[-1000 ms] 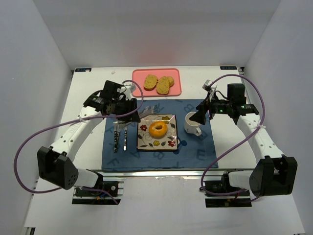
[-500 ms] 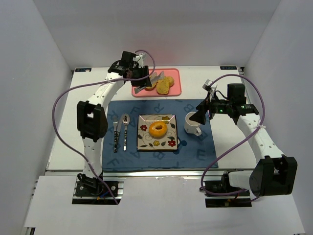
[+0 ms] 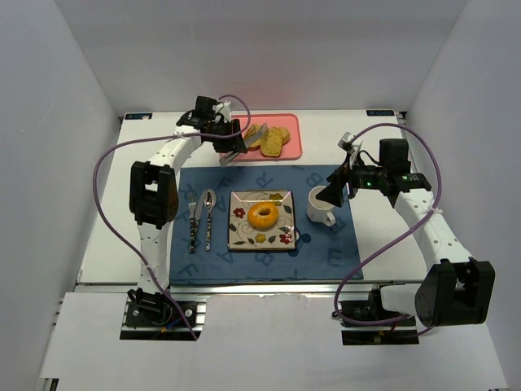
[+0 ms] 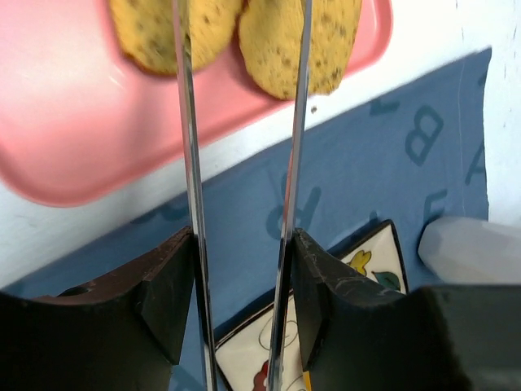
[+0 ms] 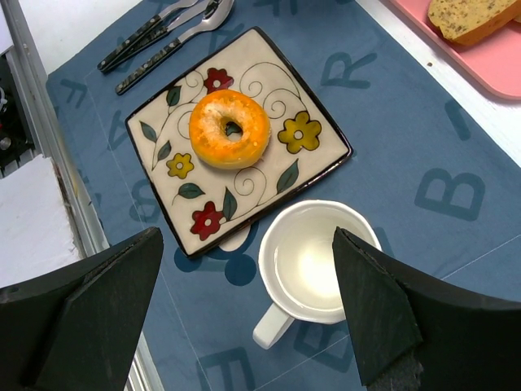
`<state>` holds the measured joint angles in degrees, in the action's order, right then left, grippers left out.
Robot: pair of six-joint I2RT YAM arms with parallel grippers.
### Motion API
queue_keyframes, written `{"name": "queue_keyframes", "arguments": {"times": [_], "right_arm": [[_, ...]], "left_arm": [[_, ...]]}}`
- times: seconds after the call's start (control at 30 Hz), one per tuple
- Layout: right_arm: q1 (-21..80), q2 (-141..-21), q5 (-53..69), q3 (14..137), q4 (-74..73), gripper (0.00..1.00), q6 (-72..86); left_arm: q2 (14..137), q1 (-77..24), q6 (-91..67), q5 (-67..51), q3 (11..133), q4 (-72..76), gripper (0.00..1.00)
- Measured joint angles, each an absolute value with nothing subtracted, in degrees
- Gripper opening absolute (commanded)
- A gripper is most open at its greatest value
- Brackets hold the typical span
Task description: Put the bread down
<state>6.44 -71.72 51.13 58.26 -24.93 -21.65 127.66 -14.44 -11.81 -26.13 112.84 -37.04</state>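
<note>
The bread (image 3: 263,215), a glossy golden-orange ring, lies in the middle of the flowered square plate (image 3: 241,236) on the blue mat. It also shows in the right wrist view, the bread (image 5: 229,128) on the plate (image 5: 305,159). My left gripper (image 3: 230,140) is at the back, shut on metal tongs (image 4: 186,122) whose two arms rest against its fingers (image 4: 167,285). The tongs' tips reach over the pink tray (image 4: 73,138), near the tan slices (image 4: 301,41). My right gripper (image 3: 332,194) hangs wide open above the white mug (image 5: 317,265), holding nothing.
The pink tray (image 3: 236,126) with tan slices (image 3: 273,140) stands behind the blue mat (image 3: 326,244). A fork (image 3: 194,218) and a spoon (image 3: 209,216) lie left of the plate. The mug (image 3: 319,205) stands right of it. White walls enclose the table.
My left arm has swung from beside the cutlery up to the pink tray, carrying the tongs, then shifted a little left. The bread and the right arm have stayed put.
</note>
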Motion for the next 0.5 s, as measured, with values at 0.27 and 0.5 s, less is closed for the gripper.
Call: {"name": "queue_keyframes", "arguments": {"times": [0.27, 0.5], "right_arm": [[6.4, -71.7, 51.1, 58.2, -24.9, 0.89, -21.6], [6.4, -71.7, 51.1, 58.2, -24.9, 0.89, -21.6]], "left_arm": [[126.3, -14.8, -11.8, -29.6, 106.3, -33.4, 0.55], [126.2, -14.9, -11.8, -31.9, 105.1, -31.4, 0.50]]}}
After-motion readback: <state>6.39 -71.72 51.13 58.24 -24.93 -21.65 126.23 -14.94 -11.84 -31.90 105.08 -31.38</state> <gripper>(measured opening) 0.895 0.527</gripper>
